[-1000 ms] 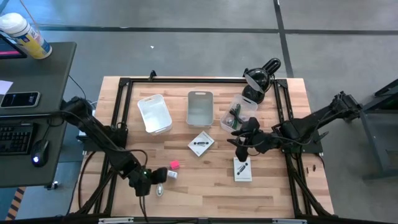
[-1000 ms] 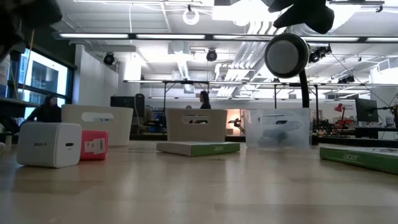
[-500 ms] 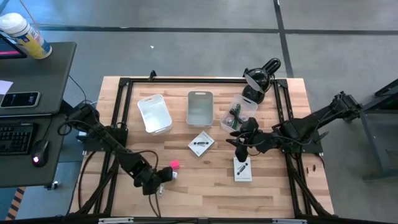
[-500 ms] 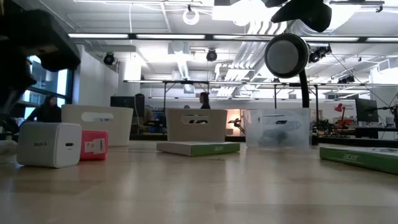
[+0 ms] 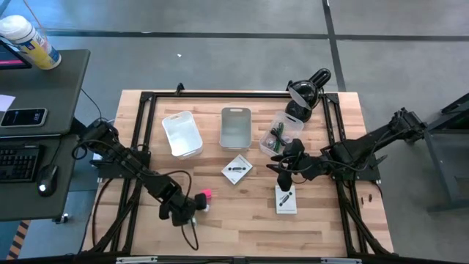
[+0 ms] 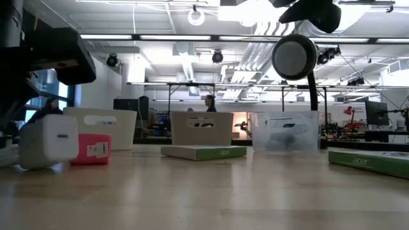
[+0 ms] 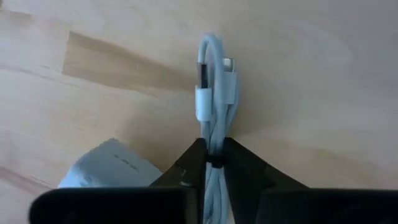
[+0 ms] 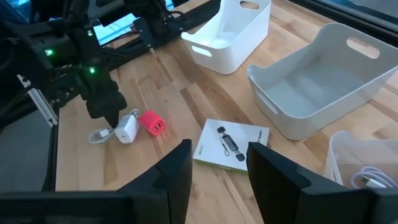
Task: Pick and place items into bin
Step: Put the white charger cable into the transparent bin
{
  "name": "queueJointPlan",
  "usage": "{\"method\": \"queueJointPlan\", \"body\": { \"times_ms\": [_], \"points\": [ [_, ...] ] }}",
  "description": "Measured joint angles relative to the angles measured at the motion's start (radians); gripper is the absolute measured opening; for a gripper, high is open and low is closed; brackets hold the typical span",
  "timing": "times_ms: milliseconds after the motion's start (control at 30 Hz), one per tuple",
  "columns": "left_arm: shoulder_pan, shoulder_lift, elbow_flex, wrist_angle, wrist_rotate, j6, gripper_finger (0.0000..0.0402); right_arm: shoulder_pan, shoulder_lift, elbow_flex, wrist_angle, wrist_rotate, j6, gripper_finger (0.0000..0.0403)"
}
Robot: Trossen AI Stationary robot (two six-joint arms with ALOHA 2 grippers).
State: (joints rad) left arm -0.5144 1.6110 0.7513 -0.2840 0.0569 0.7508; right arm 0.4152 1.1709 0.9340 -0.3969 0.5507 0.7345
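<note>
**Q:** Left hand (image 7: pixel 213 163) — how far open was it, and on what?

**A:** Nearly closed. In its wrist view the two dark fingers (image 7: pixel 186 167) pinched a coiled white charging cable (image 7: pixel 213 93) between their tips, the coil lying flat on the wooden bench (image 7: pixel 323 74). A white cube-shaped charger plug (image 7: pixel 109 167) sat just beside the fingers. From above, that hand (image 5: pixel 185 212) was low at the bench's front left, next to a small pink block (image 5: pixel 207 194).

**Q:** Did the plug touch the pink block?

**A:** In the level view the white plug (image 6: pixel 48 140) overlapped the pink block (image 6: pixel 92 148), looking tilted; I could not tell whether they touched. The right wrist view showed them just beside each other, plug (image 8: pixel 128 129) and block (image 8: pixel 152 122), with the cable (image 8: pixel 101 134) beside the plug.

**Q:** And the right hand?

**A:** Right hand (image 5: pixel 282 173) hung over the bench's right-centre, above a white card printed with a black tool (image 5: pixel 285 199). Its fingers (image 8: pixel 177 168) stood apart, holding nothing.

**Q:** The bins?

**A:** Three along the back: a white bin (image 5: pixel 182 133), a grey bin (image 5: pixel 235 127), and a clear bin (image 5: pixel 279 134) already holding some items. A second printed white card (image 5: pixel 237 169) lay in front of the grey one.
</note>
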Motion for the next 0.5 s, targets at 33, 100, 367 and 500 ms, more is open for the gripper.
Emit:
{"method": "queueJointPlan", "body": {
  "times_ms": [33,100,367,500],
  "points": [
    [0.000,0.004,0.002,0.005,-0.001,-0.006,0.0025,0.000,0.000,0.000,0.000,0.000,0.000,0.0142],
    [-0.002,0.006,0.003,0.004,-0.006,-0.035,0.0019,0.000,0.000,0.000,0.000,0.000,0.001,0.0142],
    [-0.002,0.009,0.001,0.011,-0.009,-0.048,0.0051,0.000,0.000,0.000,0.000,0.000,0.002,0.0142],
    [-0.002,0.013,-0.004,0.005,0.004,-0.049,0.0086,0.000,0.000,0.000,0.000,0.000,0.002,0.0142]
  ]
}}
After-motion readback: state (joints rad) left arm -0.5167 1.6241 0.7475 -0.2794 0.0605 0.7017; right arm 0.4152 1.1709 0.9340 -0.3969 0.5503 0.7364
